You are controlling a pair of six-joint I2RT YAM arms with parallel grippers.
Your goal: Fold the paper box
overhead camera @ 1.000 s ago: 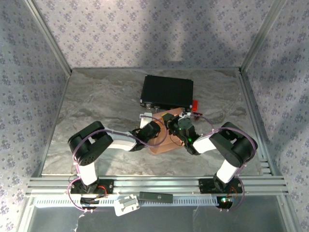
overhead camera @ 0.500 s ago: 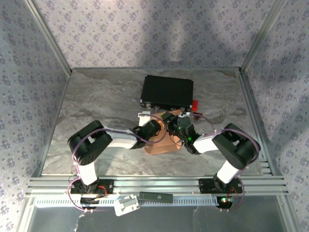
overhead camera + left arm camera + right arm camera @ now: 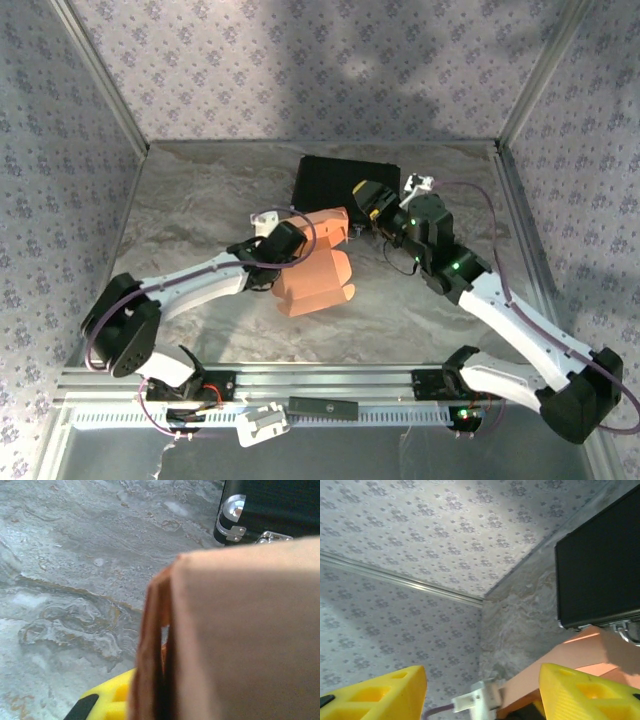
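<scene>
A partly folded salmon-orange paper box (image 3: 315, 270) is being held at the middle of the marbled table (image 3: 200, 220), just in front of the black case (image 3: 345, 180). The left gripper (image 3: 298, 240) is pinching the box's left edge, jaws closed on the cardboard. The right gripper (image 3: 367, 203) is hovering over the case, fingers spread wide, holding nothing.

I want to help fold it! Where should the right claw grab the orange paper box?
Best bet: the paper box's thin upper-right edge, beside the black case, coming in from the right. The left claw is shut on its left side, so that edge is free. Thin cardboard should slip between the right claw's open fingers.
</scene>
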